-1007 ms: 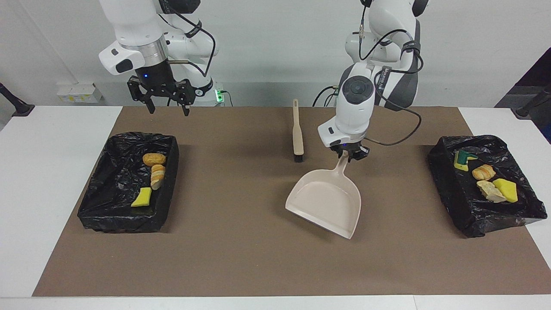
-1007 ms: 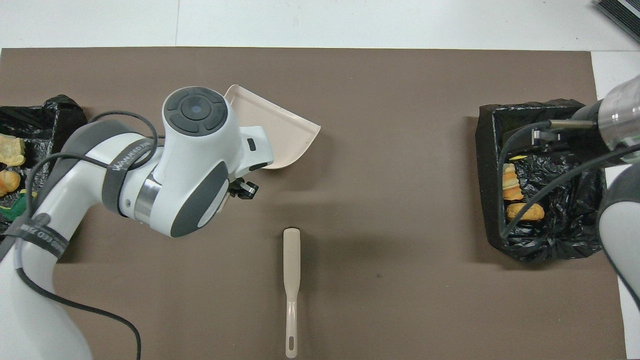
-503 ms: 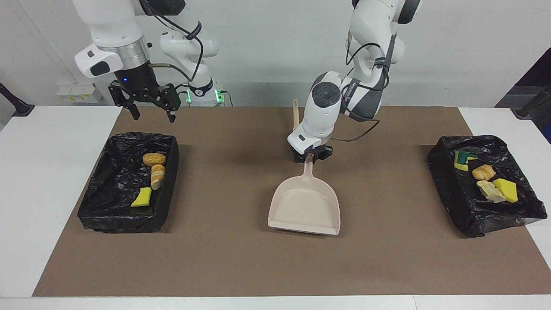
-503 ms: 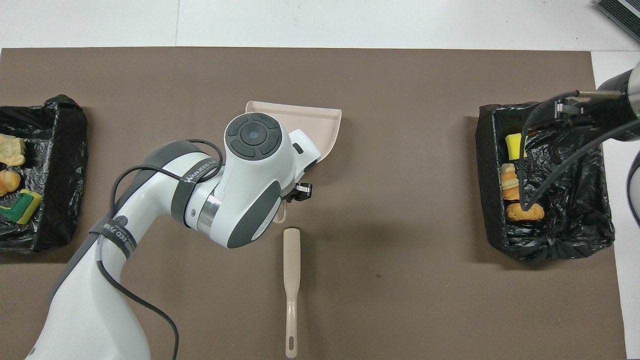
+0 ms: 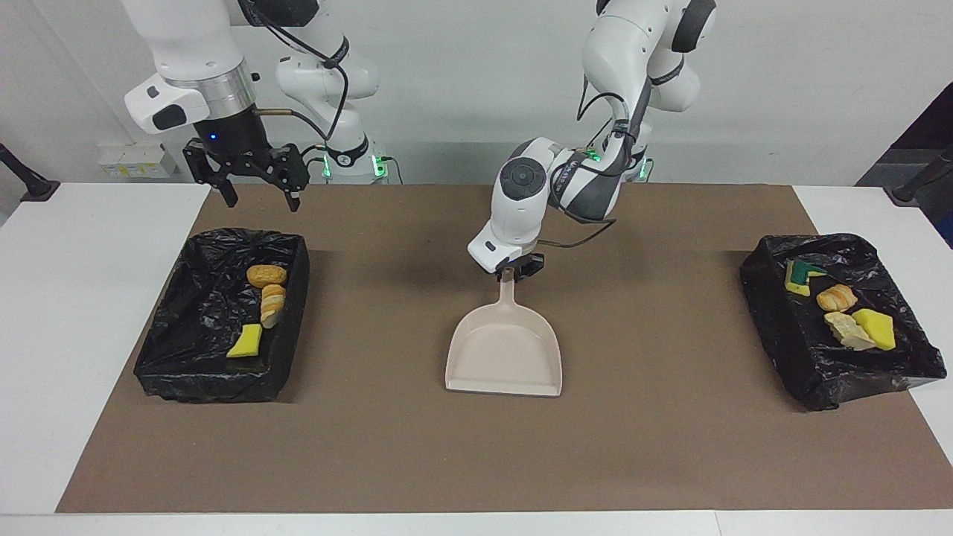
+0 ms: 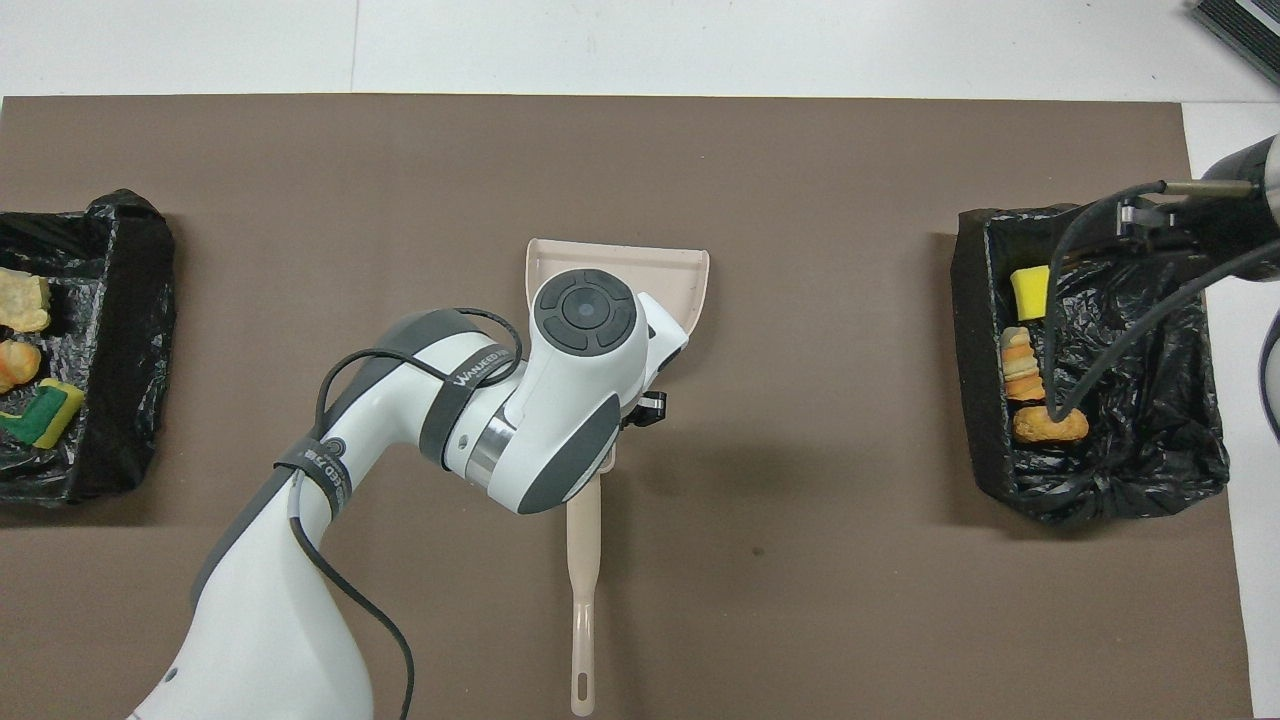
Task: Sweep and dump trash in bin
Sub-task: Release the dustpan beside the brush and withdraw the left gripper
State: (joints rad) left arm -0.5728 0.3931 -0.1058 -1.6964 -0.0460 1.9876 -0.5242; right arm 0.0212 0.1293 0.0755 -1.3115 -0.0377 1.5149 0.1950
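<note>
So the dustpan (image 5: 505, 351) is lying flat on the brown mat (image 5: 670, 447), mid-table, open edge pointing away from the robots. The left gripper (image 5: 512, 271) is right down at the tip of the dustpan's handle, but honestly I can't tell whether it's clamped on it or has let go, since the wrist blocks the fingers. The brush (image 6: 583, 590) lies on the mat nearer to the robots than the dustpan, roughly in line with its handle. All the trash is in the two black-lined bins either side of the dustpan: three pieces (image 5: 264, 305) in the bin (image 5: 186, 350) toward the right arm's end, four pieces (image 5: 845, 313) in the bin (image 5: 789, 357) toward the left arm's end. The right gripper (image 5: 260, 195) hangs spread wide, holding nothing, high above its bin.
</note>
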